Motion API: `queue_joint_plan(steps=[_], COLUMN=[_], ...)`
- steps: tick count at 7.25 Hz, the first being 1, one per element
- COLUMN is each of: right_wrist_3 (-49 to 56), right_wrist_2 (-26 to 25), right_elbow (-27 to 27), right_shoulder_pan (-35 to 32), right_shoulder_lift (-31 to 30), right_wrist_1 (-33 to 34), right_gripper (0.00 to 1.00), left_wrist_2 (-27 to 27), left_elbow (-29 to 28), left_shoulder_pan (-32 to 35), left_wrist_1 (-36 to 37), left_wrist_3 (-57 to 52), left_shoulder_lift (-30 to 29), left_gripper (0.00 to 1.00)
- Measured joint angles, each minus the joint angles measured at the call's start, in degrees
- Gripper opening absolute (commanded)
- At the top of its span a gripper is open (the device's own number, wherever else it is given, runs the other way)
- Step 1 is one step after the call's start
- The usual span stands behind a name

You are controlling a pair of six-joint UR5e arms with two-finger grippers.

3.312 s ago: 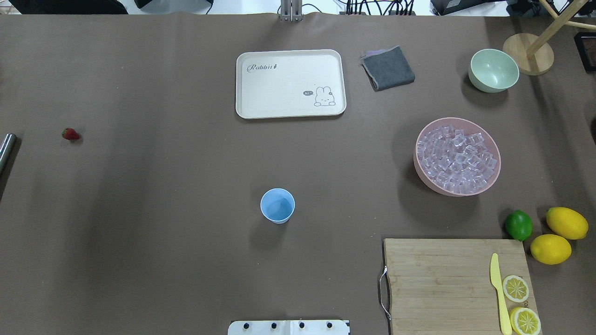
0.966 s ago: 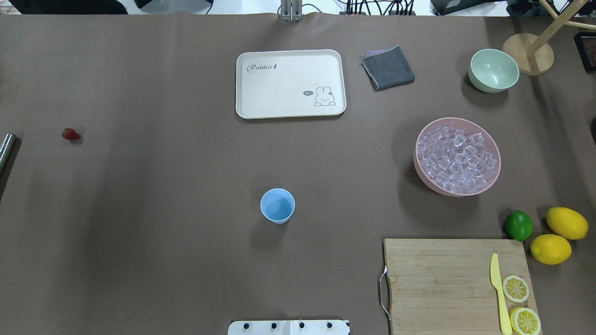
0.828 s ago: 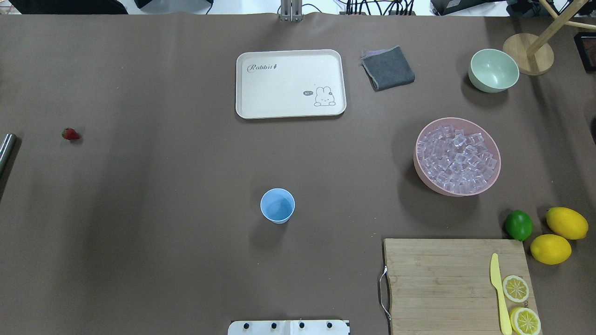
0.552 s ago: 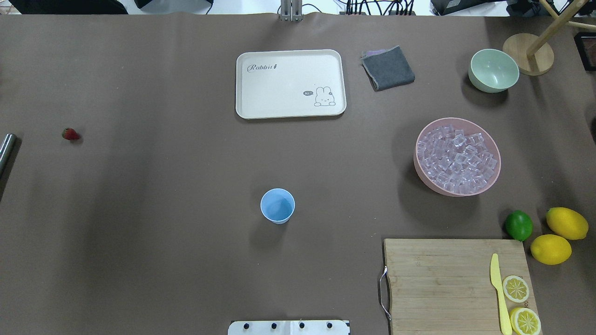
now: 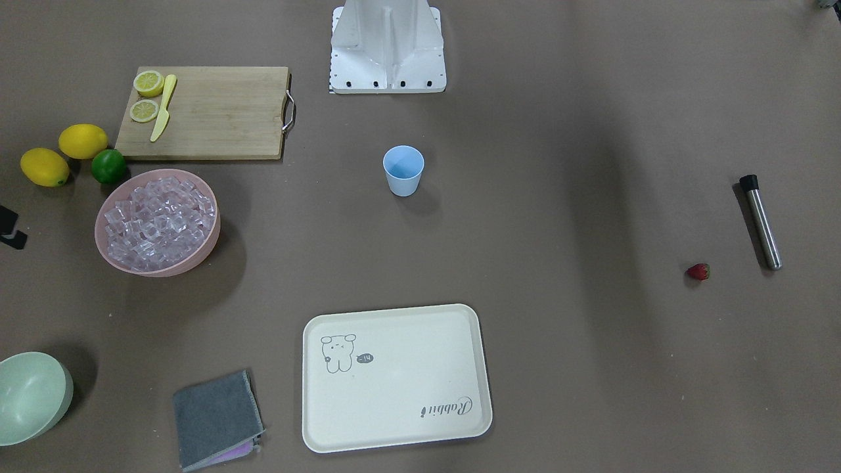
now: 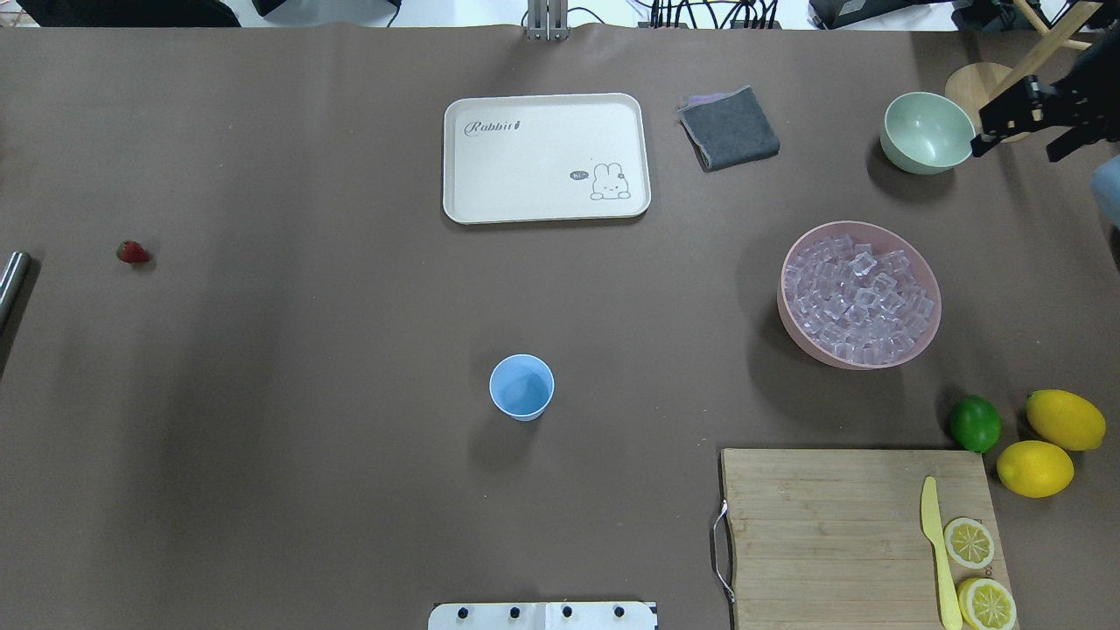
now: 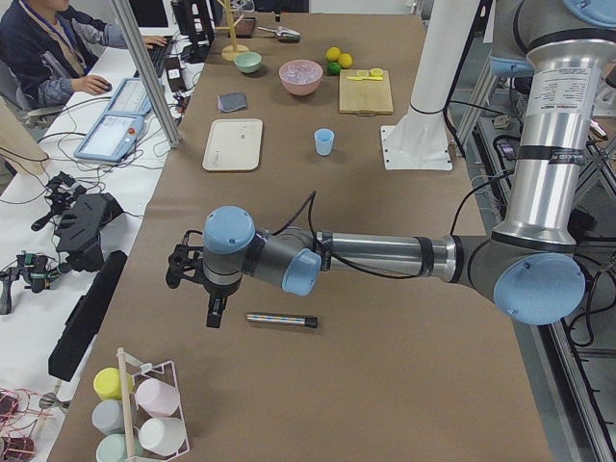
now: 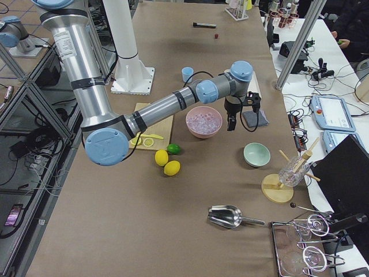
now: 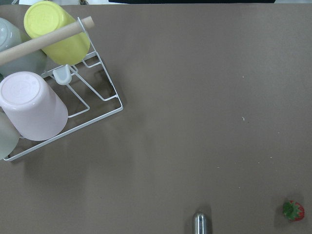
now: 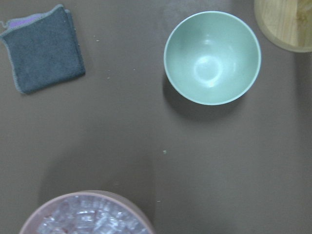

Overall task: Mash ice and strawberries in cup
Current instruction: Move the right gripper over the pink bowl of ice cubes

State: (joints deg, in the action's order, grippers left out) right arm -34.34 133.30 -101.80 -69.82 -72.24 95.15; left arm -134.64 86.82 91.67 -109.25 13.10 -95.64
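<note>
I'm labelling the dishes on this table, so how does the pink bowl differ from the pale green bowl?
The pink bowl is heaped with ice; the pale green bowl is empty. The pink bowl is wider than the pale green bowl. The pink bowl sits nearer the cutting board, the pale green bowl farther from it. Both are round and upright on the table.

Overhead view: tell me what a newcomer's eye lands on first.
The pink bowl heaped with ice on the right of the view stands out most, with bright lemons and a lime close by. Next comes the light-blue cup, standing empty and alone near the middle. Far off to the left lies one small red strawberry.
</note>
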Motion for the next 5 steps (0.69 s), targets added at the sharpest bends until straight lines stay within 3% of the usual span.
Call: queue_joint_plan(steps=[2,5], right_wrist_3=[-9.77,-15.14], right_wrist_2=[-5.01,-7.88], right_elbow=[-1.46,-1.94], right_shoulder_pan=[7.47,14.94], right_shoulder_lift=[2.06,0.89], right_wrist_1=[-1.57,-7.56], right_gripper=[0.98,1.00], left_wrist_2=[-0.01,-0.01], left_elbow=[0.00,-0.13], left_shoulder_pan=[-0.03,-0.08], left_wrist_1=[0.00,-0.02], left_wrist_3=[0.00,-0.02], left_shoulder_lift=[0.01,0.08], left_gripper=[0.98,0.98])
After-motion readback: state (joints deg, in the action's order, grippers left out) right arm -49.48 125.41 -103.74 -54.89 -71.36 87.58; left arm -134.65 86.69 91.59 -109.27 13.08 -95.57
